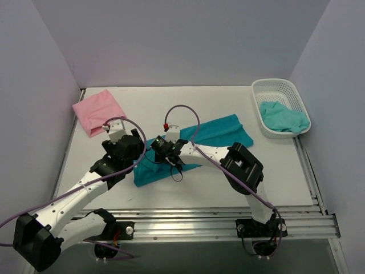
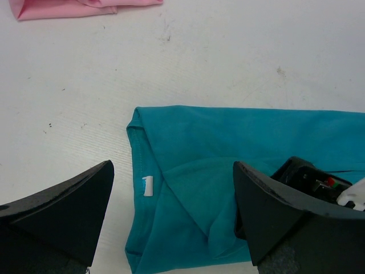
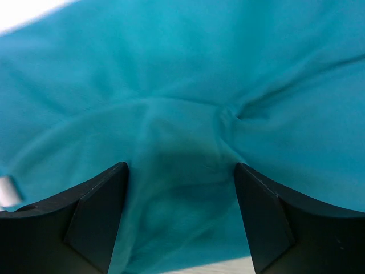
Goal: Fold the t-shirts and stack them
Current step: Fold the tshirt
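A deep teal t-shirt (image 1: 219, 131) lies folded into a long band across the middle of the table, its white label (image 2: 147, 186) near its left end. My left gripper (image 2: 174, 197) hovers over that end, open wide with nothing between its fingers. My right gripper (image 3: 181, 197) is open just above the same end, its fingers astride a bunched fold of the teal t-shirt (image 3: 188, 103) without pinching it. A pale pink t-shirt (image 1: 97, 111) lies folded at the far left. An aqua-green t-shirt (image 1: 283, 117) sits crumpled in the basket.
The white lattice basket (image 1: 272, 85) stands at the far right by the wall. Both wrists crowd together over the teal shirt's left end, the right gripper body (image 2: 316, 180) showing beside my left gripper's right finger. Purple walls close in the table on three sides.
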